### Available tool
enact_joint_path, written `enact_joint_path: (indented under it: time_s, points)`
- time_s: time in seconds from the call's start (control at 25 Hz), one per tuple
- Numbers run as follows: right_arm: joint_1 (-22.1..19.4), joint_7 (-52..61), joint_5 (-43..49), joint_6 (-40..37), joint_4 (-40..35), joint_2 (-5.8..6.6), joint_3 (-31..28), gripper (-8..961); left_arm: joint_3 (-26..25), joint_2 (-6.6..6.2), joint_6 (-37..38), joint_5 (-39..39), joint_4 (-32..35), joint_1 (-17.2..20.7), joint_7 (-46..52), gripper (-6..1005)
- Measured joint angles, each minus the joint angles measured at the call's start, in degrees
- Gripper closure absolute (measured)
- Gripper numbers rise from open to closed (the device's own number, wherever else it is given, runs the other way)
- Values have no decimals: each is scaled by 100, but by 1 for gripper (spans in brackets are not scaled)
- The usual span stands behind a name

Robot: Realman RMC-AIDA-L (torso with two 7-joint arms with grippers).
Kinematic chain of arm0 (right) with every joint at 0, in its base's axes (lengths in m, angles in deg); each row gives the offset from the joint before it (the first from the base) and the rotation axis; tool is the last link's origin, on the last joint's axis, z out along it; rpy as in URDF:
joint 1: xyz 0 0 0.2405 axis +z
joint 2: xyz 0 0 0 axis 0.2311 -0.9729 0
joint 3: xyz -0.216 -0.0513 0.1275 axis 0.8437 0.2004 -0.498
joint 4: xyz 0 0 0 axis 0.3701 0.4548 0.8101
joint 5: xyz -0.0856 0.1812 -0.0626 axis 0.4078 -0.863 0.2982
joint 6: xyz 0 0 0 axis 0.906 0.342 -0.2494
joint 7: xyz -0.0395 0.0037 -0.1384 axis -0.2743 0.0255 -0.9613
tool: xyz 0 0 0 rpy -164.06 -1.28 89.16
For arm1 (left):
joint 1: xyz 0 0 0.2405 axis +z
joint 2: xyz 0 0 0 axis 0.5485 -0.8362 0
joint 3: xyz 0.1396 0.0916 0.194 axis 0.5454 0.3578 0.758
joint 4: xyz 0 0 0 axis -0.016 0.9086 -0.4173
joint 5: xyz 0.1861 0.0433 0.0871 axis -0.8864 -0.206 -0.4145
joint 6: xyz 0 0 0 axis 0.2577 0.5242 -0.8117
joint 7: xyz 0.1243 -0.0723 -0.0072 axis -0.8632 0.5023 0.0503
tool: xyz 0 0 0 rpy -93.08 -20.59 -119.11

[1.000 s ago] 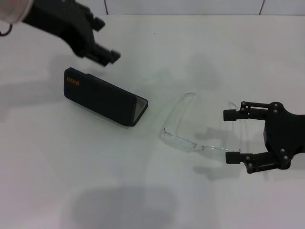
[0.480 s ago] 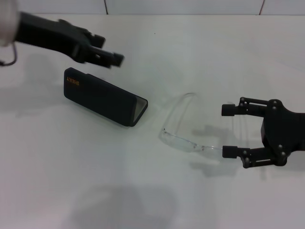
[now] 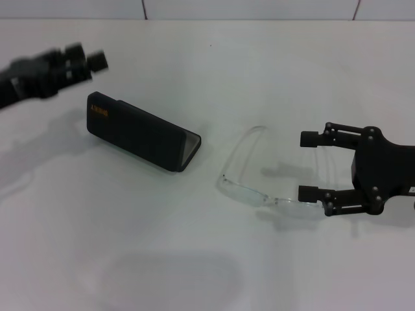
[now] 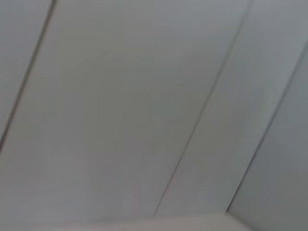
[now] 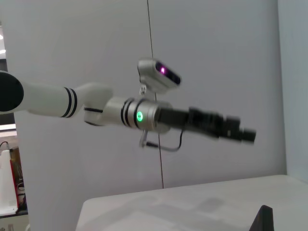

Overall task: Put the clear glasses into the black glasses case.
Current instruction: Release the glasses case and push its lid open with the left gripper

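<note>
The clear glasses (image 3: 249, 181) are lying on the white table (image 3: 214, 272), a little right of the middle, with the front part turned toward the near side and the two arms reaching toward the far side. The right gripper (image 3: 308, 166) is hovering low at the right end of the glasses, and its two black fingers (image 3: 310, 138) are spread wide apart, one on the far side and one on the near side. The near fingertip is sitting just beside the right end of the front part, maybe touching it, but I cannot tell this for sure because the plastic is so transparent there. Nothing is being pinched between the fingers. The black glasses case (image 3: 139, 131) is resting to the left of the glasses, well apart from them, lying diagonally from far left to near right. Orange lettering (image 3: 100, 111) is showing at its far left end, and at its near right end a light grey inside is showing through a narrow opening. The left gripper (image 3: 81, 58) is hanging in the air beyond the far left end of the case, not touching it, and I cannot tell how its fingers are standing. In the right wrist view the left arm (image 5: 110, 111) is stretching out before a grey wall, with a green light on it.
</note>
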Motion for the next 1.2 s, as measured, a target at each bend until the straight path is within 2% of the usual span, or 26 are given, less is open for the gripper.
enact_joint_path:
  time_s: [0.2,0.36,0.52,0.68,0.96,1.2]
  points:
    - [41,-30,-5,28,2,-7,-21,110,-10,-77,-260,-298,-694,-21,-309,201]
    - [7,-70,-11,45,6,-13,-29,109,-19,-45,-460,-482,-1003,57,-609,204]
    - [18,-92,-15,94,63,-17,-31,109,-16,-14,-989,-573,-1300,125,-837,207]
    - [77,-138,-21,104,140,-11,-31,109,-9,-17,-1244,-876,-1407,30,-826,211]
    - [85,-227,-79,129,166,-18,-16,109,9,-31,-1335,-1151,-1475,-78,-817,217]
    - [101,-232,-84,148,169,-18,-25,109,24,-55,-1354,-1691,-1563,-276,-742,222]
